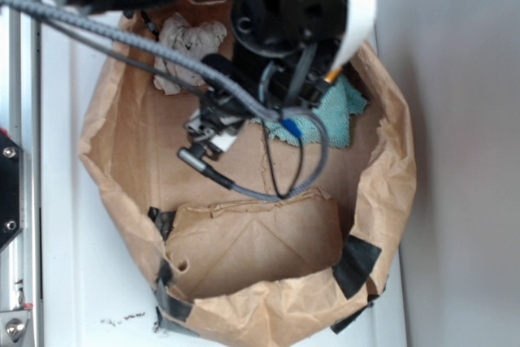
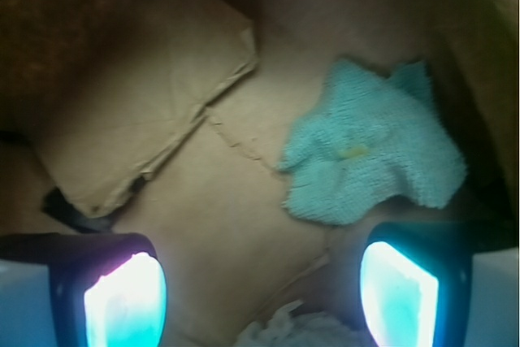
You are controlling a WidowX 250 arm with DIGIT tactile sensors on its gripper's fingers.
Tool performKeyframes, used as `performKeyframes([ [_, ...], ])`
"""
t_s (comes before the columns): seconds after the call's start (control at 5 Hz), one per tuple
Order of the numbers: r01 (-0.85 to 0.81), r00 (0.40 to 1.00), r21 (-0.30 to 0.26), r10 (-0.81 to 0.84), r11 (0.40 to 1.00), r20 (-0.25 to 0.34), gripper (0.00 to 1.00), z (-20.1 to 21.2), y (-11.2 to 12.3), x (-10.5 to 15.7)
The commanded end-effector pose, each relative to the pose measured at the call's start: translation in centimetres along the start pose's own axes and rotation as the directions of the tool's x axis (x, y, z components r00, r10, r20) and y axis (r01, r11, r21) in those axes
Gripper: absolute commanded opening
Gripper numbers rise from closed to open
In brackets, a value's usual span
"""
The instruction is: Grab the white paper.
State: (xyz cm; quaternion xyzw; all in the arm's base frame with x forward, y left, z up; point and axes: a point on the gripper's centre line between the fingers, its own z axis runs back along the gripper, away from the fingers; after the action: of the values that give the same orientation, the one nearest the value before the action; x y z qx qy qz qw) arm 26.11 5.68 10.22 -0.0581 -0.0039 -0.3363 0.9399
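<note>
The white paper is a crumpled off-white wad lying inside the brown paper bag, at its far left. My gripper hangs inside the bag, between the wad and the teal cloth, touching neither. In the wrist view only the top of the white paper shows, at the bottom edge between my two fingers. My gripper is open, with bare bag floor in the gap. The teal cloth lies above the right finger.
A folded brown flap covers the near part of the bag floor, and shows as the flap in the wrist view. Black tape patches the bag's rim. The bag walls rise all round. A metal rail runs along the left.
</note>
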Motion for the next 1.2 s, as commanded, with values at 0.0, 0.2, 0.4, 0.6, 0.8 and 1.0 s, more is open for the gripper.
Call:
performKeyframes([
  [0.0, -0.007, 1.000, 0.008, 0.007, 1.000, -0.017, 1.00, -1.0, -1.2, -3.5],
  [0.2, -0.027, 0.999, 0.023, 0.028, 0.999, -0.041, 1.00, -1.3, -0.3, -3.6],
  [0.4, -0.069, 0.996, 0.042, 0.071, 0.997, -0.057, 1.00, -2.3, 1.6, -4.0],
  [0.6, -0.086, 0.993, 0.058, 0.090, 0.995, -0.073, 1.00, -3.5, 2.1, -3.3],
  [0.8, -0.068, 0.988, 0.112, 0.083, 0.991, -0.129, 1.00, -4.5, 2.1, -3.1],
  [1.0, -0.041, 0.989, 0.132, 0.059, 0.990, -0.135, 0.85, -4.5, 1.3, -2.9],
])
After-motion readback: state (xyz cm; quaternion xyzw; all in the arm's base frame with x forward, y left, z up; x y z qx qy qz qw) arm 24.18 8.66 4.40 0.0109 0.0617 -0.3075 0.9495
